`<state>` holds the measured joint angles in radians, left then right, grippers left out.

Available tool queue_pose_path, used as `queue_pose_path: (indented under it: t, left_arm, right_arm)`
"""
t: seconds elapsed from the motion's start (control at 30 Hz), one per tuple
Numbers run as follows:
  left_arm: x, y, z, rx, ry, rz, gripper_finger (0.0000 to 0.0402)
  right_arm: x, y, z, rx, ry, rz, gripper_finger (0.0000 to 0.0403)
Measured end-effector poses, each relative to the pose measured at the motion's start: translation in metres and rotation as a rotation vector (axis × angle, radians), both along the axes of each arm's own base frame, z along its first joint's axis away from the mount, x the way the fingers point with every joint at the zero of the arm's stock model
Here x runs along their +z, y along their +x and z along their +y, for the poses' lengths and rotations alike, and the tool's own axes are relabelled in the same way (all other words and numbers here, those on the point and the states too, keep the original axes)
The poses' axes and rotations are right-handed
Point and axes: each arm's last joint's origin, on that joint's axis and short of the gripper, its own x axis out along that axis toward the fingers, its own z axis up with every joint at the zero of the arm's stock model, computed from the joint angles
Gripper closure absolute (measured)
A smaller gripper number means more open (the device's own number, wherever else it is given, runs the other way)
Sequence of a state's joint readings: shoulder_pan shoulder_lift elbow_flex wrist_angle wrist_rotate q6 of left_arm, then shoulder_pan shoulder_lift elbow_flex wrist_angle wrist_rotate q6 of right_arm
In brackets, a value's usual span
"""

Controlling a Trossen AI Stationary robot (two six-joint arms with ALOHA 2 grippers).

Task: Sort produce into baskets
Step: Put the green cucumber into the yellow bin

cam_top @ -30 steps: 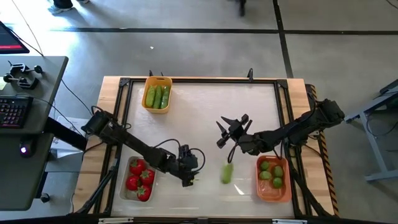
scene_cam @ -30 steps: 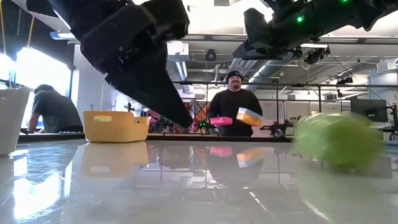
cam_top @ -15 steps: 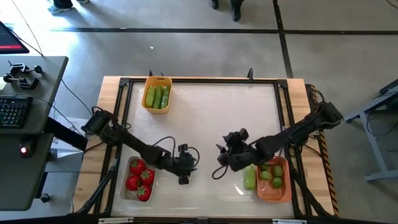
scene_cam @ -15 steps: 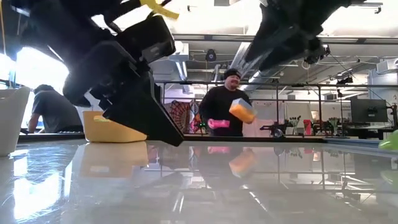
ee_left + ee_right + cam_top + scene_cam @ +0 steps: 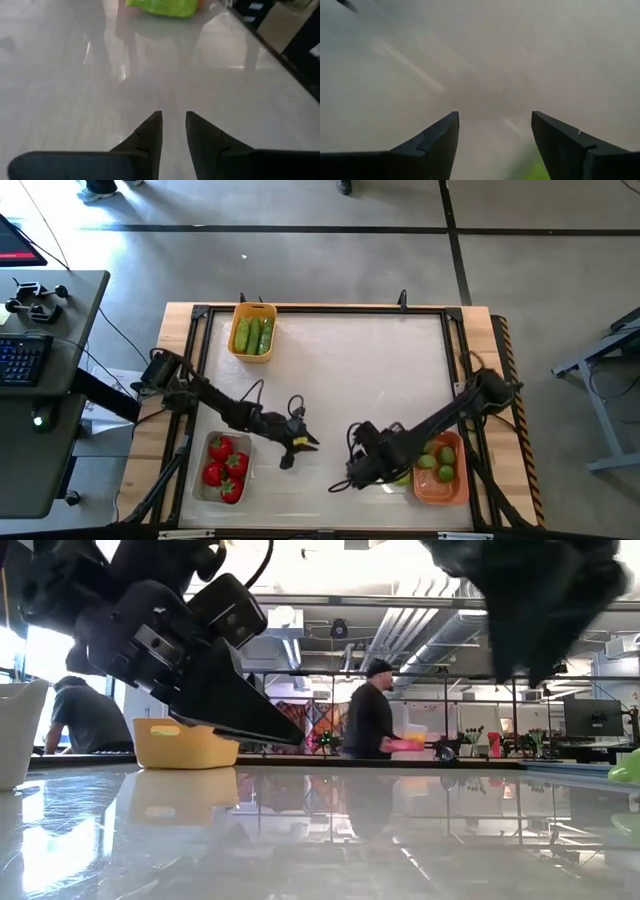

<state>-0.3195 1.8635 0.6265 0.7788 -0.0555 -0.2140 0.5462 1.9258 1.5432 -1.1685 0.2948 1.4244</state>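
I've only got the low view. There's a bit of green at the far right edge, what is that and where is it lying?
Observer: The high view shows a cucumber on the table just outside the dark orange basket, on the side facing the table's middle.
Operator: Is the right gripper holding it?
Observer: No. In the right wrist view the right gripper is wide open, with only bare table between its fingers.
Operator: And the left one?
Observer: The left gripper is near the clear basket of tomatoes, slightly open and holding nothing.
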Motion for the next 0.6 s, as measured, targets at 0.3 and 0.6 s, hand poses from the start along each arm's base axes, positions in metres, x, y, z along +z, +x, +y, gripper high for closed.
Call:
queue_pose_path:
  t: [0.3, 0.6]
  left_arm:
    - [0.0, -0.003, 0.004, -0.031, -0.021, -0.032, 0.0332]
    - [0.001, -0.003, 0.004, -0.031, -0.026, -0.046, 0.0332]
  right_arm:
    - [-0.03, 0.002, 0.014, -0.138, 0.089, 0.391, 0.0162]
    - [-0.051, -0.003, 0.012, -0.203, 0.039, 0.58, 0.0162]
